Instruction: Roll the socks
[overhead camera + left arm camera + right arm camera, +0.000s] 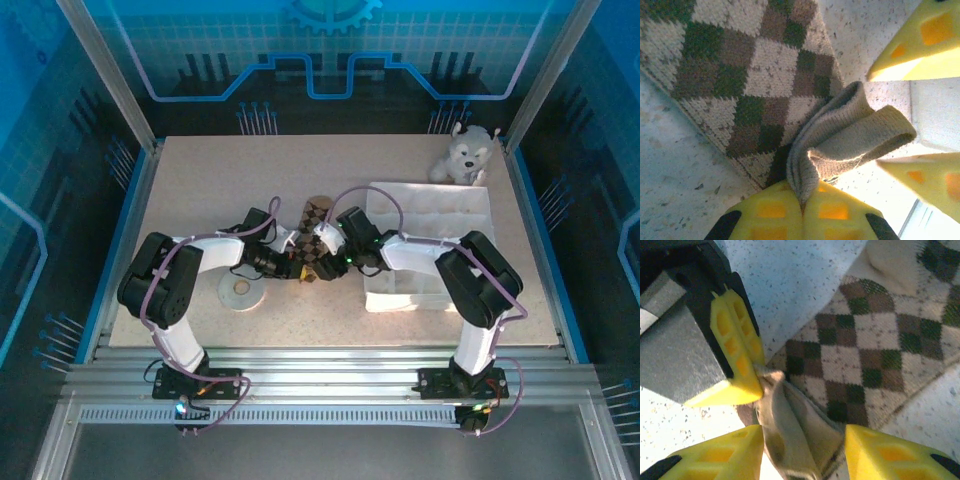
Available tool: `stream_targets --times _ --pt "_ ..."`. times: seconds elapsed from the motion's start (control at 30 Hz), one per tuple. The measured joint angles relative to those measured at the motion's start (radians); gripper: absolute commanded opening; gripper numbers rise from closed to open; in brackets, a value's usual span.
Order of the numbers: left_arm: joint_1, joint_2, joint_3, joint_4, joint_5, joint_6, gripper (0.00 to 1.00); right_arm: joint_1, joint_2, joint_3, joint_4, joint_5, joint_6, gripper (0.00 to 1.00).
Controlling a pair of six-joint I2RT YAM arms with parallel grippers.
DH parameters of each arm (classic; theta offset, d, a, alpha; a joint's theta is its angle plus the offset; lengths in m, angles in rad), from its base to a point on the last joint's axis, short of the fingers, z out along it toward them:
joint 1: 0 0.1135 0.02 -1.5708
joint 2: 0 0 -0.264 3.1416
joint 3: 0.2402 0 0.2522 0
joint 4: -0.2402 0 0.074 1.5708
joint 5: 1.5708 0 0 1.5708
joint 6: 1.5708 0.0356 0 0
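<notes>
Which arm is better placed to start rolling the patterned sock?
Probably left: the left pincer is shut on the folded cuff of the sock and could turn it over. The right pincer stands open around it.

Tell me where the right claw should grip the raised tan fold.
Its middle, just past where the left claw pinches it, from straight above: the tan fold stands up inside the open right claw, while the argyle sock lies flat.

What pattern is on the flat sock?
The sock has brown, cream and green argyle diamonds; left wrist view best.
</notes>
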Motion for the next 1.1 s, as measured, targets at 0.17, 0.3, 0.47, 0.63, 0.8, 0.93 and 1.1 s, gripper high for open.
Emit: stream_targets --times 0.17,0.3,0.47,0.63,0.8,0.93,1.1 --pt "0.000 0.000 0.008 -0.011 0.003 0.015 0.00 0.004 0.037 0.054 -0.025 0.005 0.001 0.43" --pt "-0.001 0.001 0.008 -0.011 0.003 0.017 0.00 0.013 0.076 0.107 -0.066 0.034 0.008 0.41" --pt "-0.001 0.008 0.009 -0.011 0.003 0.017 0.00 0.018 0.089 0.121 -0.084 0.049 0.013 0.42" --pt "-0.002 0.031 0.013 -0.011 0.003 0.013 0.00 0.018 0.071 0.098 -0.081 0.074 0.012 0.42" --pt "-0.003 0.034 0.026 -0.012 0.002 0.013 0.00 0.000 0.031 0.050 -0.087 0.108 0.017 0.44" --pt "-0.004 0.034 0.028 -0.016 -0.001 0.013 0.00 -0.015 -0.016 0.018 -0.127 0.134 0.021 0.46" --pt "-0.004 0.034 0.028 -0.019 -0.006 0.010 0.00 -0.003 -0.079 0.018 -0.157 0.142 0.024 0.46"
